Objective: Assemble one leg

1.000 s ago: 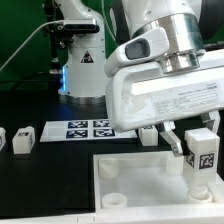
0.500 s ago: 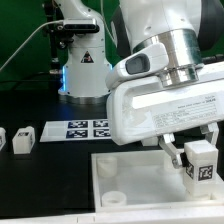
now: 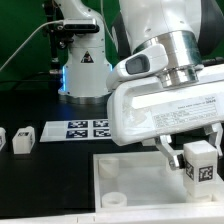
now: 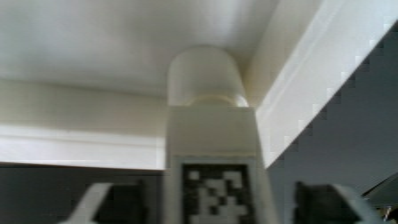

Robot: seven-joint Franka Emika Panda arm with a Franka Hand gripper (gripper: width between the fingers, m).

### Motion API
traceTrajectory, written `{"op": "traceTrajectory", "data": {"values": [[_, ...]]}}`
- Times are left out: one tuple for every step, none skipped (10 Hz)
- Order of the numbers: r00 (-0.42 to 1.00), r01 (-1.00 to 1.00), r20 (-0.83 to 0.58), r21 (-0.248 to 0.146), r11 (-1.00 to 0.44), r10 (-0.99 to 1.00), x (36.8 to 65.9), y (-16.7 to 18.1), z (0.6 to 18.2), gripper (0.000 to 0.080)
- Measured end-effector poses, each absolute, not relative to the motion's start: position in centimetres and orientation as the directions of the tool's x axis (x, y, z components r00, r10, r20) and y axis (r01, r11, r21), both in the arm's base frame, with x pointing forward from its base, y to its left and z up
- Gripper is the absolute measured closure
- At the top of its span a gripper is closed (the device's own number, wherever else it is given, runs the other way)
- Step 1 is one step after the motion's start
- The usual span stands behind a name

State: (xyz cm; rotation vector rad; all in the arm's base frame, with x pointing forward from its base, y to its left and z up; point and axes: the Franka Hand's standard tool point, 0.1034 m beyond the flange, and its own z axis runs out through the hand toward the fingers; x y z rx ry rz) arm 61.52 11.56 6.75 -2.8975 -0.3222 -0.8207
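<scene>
Leg (image 3: 203,160) between jaws of gripper (image 3: 199,166)

The leg (image 3: 201,162) is white, with a black-and-white square tag on its face. The large square piece (image 3: 125,172) with round sockets is plain white. The marker board (image 3: 84,129) is white with black-patterned tags; the bench (image 3: 45,178) is black.
</scene>
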Motion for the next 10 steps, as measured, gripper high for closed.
{"op": "traceTrajectory", "data": {"values": [[0.831, 0.233, 0.529, -0.050, -0.971, 0.172, 61.52, 11.55, 6.75, 0.0276], [0.831, 0.233, 0.529, -0.050, -0.971, 0.172, 61.52, 11.55, 6.75, 0.0176], [0.831, 0.233, 0.529, -0.050, -0.971, 0.172, 61.52, 11.55, 6.75, 0.0156], [0.831, 0.233, 0.529, -0.050, -0.971, 0.172, 61.52, 11.55, 6.75, 0.0156], [0.831, 0.233, 0.529, -0.050, -0.971, 0.172, 61.52, 11.55, 6.75, 0.0151], [0.831, 0.234, 0.529, -0.050, -0.971, 0.173, 61.52, 11.55, 6.75, 0.0151], [0.831, 0.234, 0.529, -0.050, -0.971, 0.173, 61.52, 11.55, 6.75, 0.0150], [0.831, 0.234, 0.529, -0.050, -0.971, 0.173, 61.52, 11.55, 6.75, 0.0150], [0.831, 0.234, 0.529, -0.050, -0.971, 0.173, 61.52, 11.54, 6.75, 0.0150], [0.831, 0.233, 0.529, -0.050, -0.971, 0.173, 61.52, 11.54, 6.75, 0.0150]]}}
